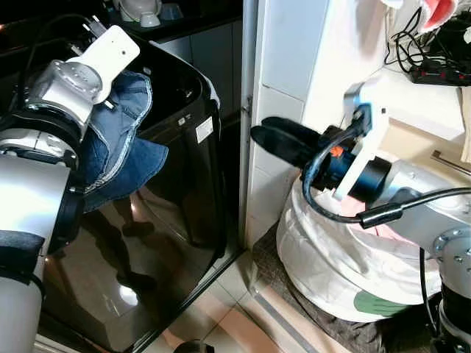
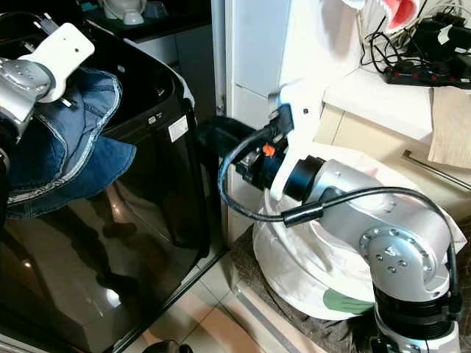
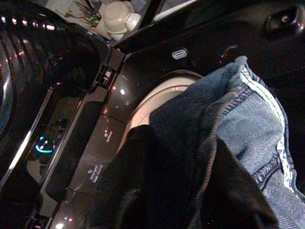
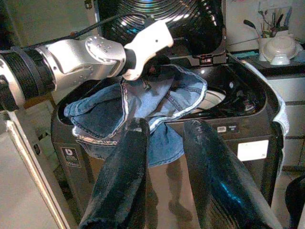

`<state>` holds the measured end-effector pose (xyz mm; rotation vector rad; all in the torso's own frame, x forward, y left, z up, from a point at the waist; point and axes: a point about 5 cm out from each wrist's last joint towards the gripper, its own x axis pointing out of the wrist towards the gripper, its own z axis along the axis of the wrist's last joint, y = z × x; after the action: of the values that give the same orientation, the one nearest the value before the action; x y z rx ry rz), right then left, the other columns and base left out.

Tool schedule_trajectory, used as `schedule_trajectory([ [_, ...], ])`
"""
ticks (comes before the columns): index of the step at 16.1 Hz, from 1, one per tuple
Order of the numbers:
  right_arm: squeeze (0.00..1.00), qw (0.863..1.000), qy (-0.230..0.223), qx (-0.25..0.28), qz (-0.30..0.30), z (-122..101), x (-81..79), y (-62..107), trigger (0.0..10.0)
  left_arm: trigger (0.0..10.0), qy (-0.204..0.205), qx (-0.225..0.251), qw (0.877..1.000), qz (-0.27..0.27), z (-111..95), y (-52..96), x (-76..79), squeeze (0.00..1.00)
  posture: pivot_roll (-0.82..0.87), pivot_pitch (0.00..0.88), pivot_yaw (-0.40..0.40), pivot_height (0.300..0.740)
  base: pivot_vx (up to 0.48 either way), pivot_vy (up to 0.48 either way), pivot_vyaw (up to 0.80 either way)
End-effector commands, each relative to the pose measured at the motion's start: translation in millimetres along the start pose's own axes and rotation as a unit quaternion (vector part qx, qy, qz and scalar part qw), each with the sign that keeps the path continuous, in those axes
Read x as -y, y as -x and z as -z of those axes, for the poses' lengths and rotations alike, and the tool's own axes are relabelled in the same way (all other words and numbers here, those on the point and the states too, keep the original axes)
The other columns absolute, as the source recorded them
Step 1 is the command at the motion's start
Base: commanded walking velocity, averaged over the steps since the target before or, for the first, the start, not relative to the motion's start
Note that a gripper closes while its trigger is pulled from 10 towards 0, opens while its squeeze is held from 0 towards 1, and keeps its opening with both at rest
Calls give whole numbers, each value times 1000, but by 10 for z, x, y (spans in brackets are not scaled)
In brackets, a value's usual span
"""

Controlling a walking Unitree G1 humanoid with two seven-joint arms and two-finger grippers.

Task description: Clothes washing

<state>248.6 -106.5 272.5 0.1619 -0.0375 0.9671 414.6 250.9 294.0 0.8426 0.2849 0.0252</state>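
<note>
A pair of blue jeans (image 1: 121, 140) hangs over the open top of the black top-loading washing machine (image 1: 176, 220). My left gripper (image 3: 190, 157) is shut on the jeans, with denim bunched between its dark fingers above the pale drum opening (image 3: 152, 100). The washer's lid (image 4: 162, 19) stands raised behind. My right gripper (image 4: 167, 126) is open with nothing between its fingers. It points toward the washer from in front of the white pillar (image 1: 287, 59). It hovers above a white laundry bag (image 1: 331, 257).
The laundry bag sits on a dark mat on the floor to the right of the washer. A shelf at the right carries a power strip (image 1: 438, 72) and cables. A white teapot (image 3: 119, 19) stands on the counter behind the washer. Tiled floor (image 1: 221, 309) lies in front.
</note>
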Motion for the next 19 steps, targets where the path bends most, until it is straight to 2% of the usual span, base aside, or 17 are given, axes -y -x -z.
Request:
schedule_trajectory([
  [1, 0, 1000, 4, -3, -1, 13, -9, -4, 10000, 10000, 10, 4, 1000, -13, -16, 26, -91, 1000, -66, 0, 60, 740, 0, 0, 0],
  [4, 0, 1000, 2, -7, 1, 44, -10, -3, 10000, 10000, 15, -5, 1000, 4, 9, 25, -75, 1000, -63, 0, 61, 740, 0, 0, 0],
  [6, 0, 1000, -2, -11, 5, 68, 1, 2, 10000, 10000, 25, -20, 997, 75, 42, 22, 28, 1000, -57, 0, 62, 740, 0, 0, 0],
  [8, 0, 1000, -3, -12, 8, 78, 7, 2, 10000, 10000, 6, -35, 994, 107, 65, 32, 50, 1000, -56, 0, 63, 740, 0, 0, 0],
  [10, 0, 1000, -5, -11, 9, 76, 10, 3, 10000, 10000, 2, -28, 994, 104, 27, 46, 4, 1000, -56, 0, 66, 740, 0, 0, 0],
  [11, 0, 1000, -5, -9, 11, 71, 18, 11, 10000, 10000, -9, -13, 996, 86, -47, 73, -96, 0, -57, 0, 71, 740, 0, 0, 0],
  [12, 0, 1000, -4, -9, 13, 69, 23, 16, 10000, 10000, -3, 1, 997, 75, -96, 90, -155, 0, -57, 0, 71, 740, 0, 0, 0],
  [14, 0, 1000, -4, -5, 18, 68, 36, 34, 10000, 10000, 66, 81, 994, 10, -330, 183, -416, 0, -55, 0, 75, 740, 0, 0, 0],
  [15, 0, 1000, -3, -6, 20, 75, 37, 40, 10000, 10000, 101, 113, 988, 6, -414, 247, -538, 0, -56, 0, 77, 740, 0, 0, 0],
  [16, 0, 1000, -3, -7, 20, 83, 37, 43, 10000, 10000, 107, 124, 985, 58, -431, 267, -515, 0, -51, 0, 78, 740, 0, 0, 0],
  [17, 0, 1000, -3, -8, 21, 93, 38, 46, 10000, 10000, 79, 120, 981, 126, -402, 282, -459, 0, -49, 0, 80, 740, 0, 0, 0],
  [18, 0, 1000, -3, -9, 21, 102, 35, 44, 10000, 10000, 67, 119, 980, 147, -383, 291, -447, 0, -48, 0, 86, 740, 0, 0, 0],
  [19, 0, 1000, -2, -9, 23, 112, 30, 43, 10000, 10000, 78, 135, 975, 156, -396, 296, -440, 0, -51, 0, 93, 740, 0, 0, 0],
])
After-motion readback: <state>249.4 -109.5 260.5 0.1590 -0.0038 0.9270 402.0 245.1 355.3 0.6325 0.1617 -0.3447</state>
